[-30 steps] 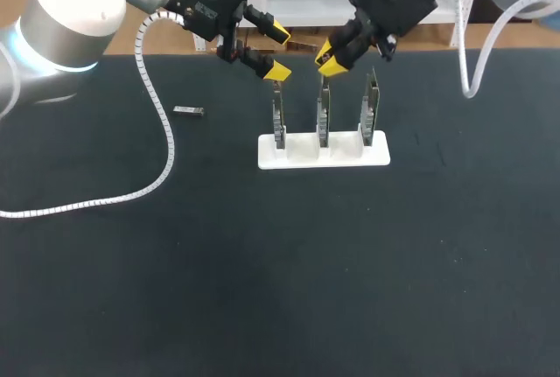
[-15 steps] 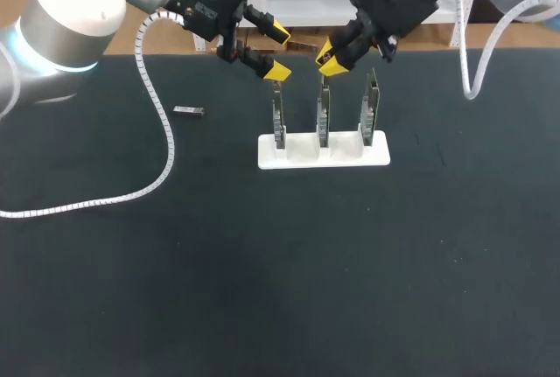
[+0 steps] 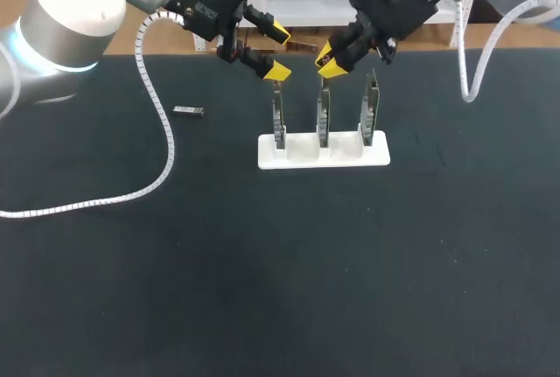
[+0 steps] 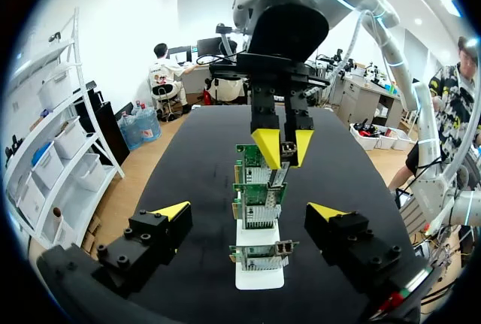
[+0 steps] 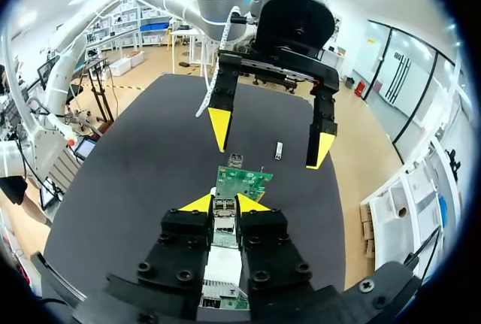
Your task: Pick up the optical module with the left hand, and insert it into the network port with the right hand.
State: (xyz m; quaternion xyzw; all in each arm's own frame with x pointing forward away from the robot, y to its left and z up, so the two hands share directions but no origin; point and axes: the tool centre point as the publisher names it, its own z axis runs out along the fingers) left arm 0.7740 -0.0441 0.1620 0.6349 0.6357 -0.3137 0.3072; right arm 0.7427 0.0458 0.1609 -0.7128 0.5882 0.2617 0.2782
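Observation:
A white stand (image 3: 302,154) holds three upright network cards; the middle card (image 3: 323,120) is right under my right gripper (image 3: 331,55). That gripper is shut on the silver optical module (image 5: 223,211), whose tip points down at the card's green top edge (image 5: 242,181). In the left wrist view the module (image 4: 279,176) hangs from the right gripper (image 4: 283,147) onto the middle card. My left gripper (image 3: 276,51) stands open above the left card (image 3: 278,119), nothing between its fingers (image 4: 171,211). It faces the right gripper (image 5: 270,140).
A second small optical module (image 3: 188,111) lies on the black table at the left, seen past the left gripper in the right wrist view (image 5: 278,149). A white coiled cable (image 3: 162,145) trails from the left arm over the table. The right card (image 3: 372,115) stands beside the right gripper.

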